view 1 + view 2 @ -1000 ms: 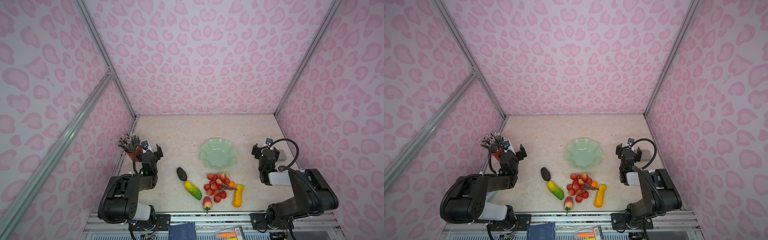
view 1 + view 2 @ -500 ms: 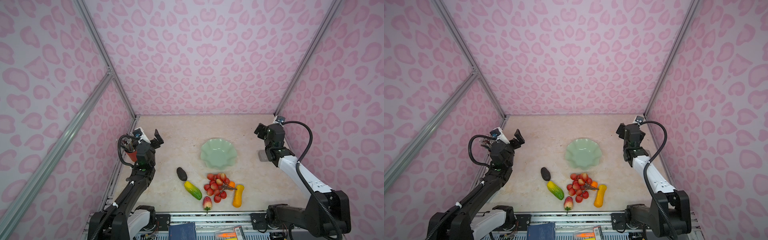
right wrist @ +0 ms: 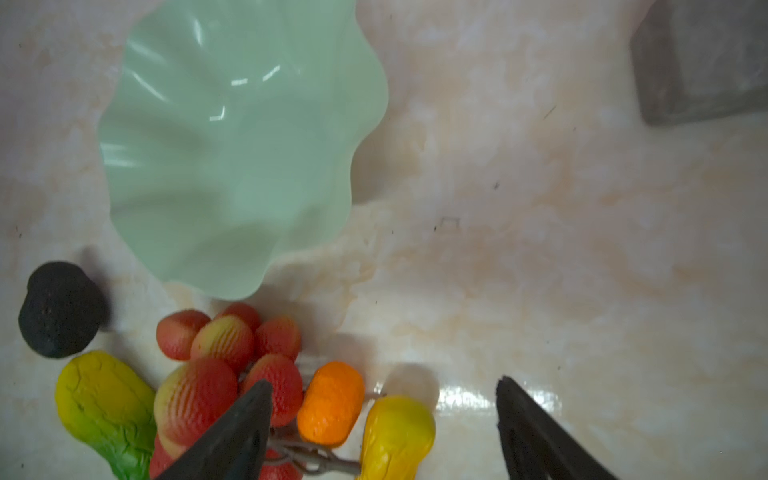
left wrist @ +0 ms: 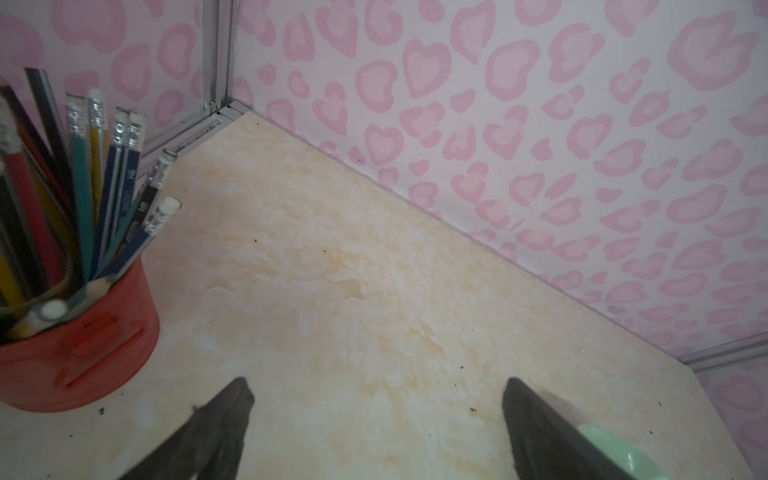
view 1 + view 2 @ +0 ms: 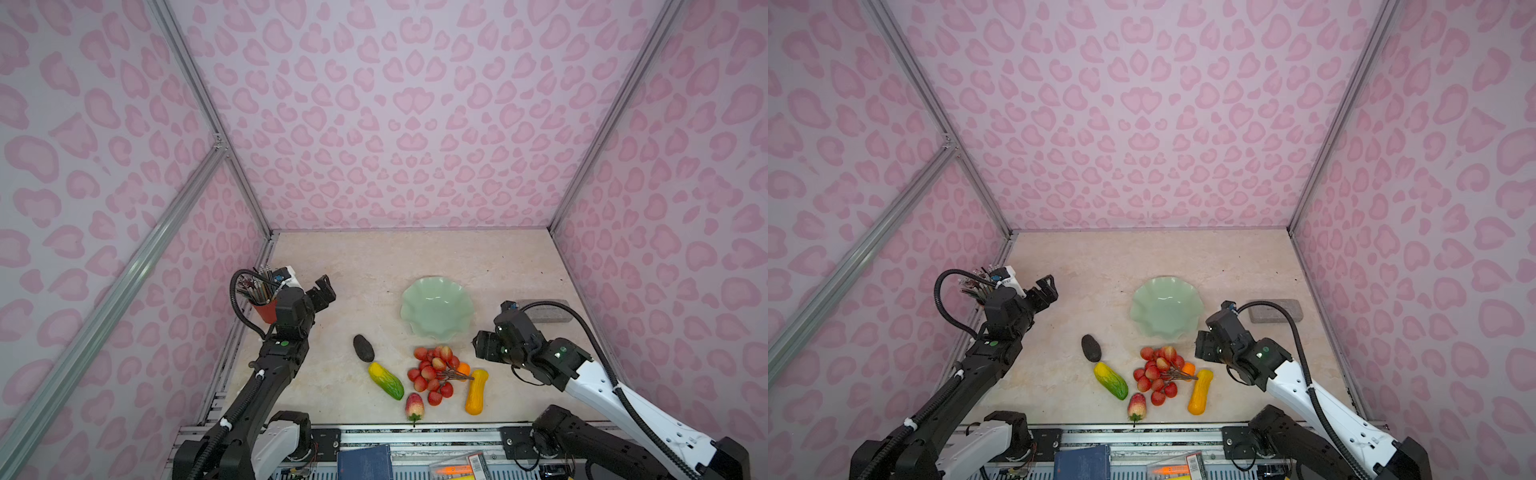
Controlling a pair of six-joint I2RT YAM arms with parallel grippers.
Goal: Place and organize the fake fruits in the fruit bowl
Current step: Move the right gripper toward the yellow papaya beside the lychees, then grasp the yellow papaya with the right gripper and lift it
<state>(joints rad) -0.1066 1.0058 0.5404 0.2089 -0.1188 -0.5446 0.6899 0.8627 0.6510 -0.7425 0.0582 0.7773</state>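
The fruit bowl (image 5: 436, 309) (image 5: 1167, 307) (image 3: 232, 158), pale mint with a wavy rim, stands empty mid-table. In front of it lie the fake fruits: dark avocado (image 5: 363, 348) (image 3: 60, 309), yellow-green oblong (image 5: 386, 380) (image 3: 104, 407), red berry cluster (image 5: 432, 374) (image 3: 224, 357), orange ball (image 5: 462, 368) (image 3: 330, 403), orange-yellow gourd (image 5: 476, 392) (image 3: 395, 436) and strawberry (image 5: 414, 407). My right gripper (image 5: 482, 347) (image 5: 1202, 345) (image 3: 384, 382) hovers open, empty, just right of the cluster, over the gourd's top. My left gripper (image 5: 324, 291) (image 5: 1046, 289) (image 4: 378, 384) is open over bare table, left of the bowl.
A red cup of pencils (image 5: 264, 307) (image 4: 79, 345) stands at the left wall, close behind my left wrist. A grey block (image 5: 544, 311) (image 3: 702, 62) lies right of the bowl. Pink patterned walls enclose the table on three sides.
Both arms rose from their folded rest. The right gripper then swung from behind the bowl's right side down and forward to the fruit pile. The left gripper stayed near the cup.
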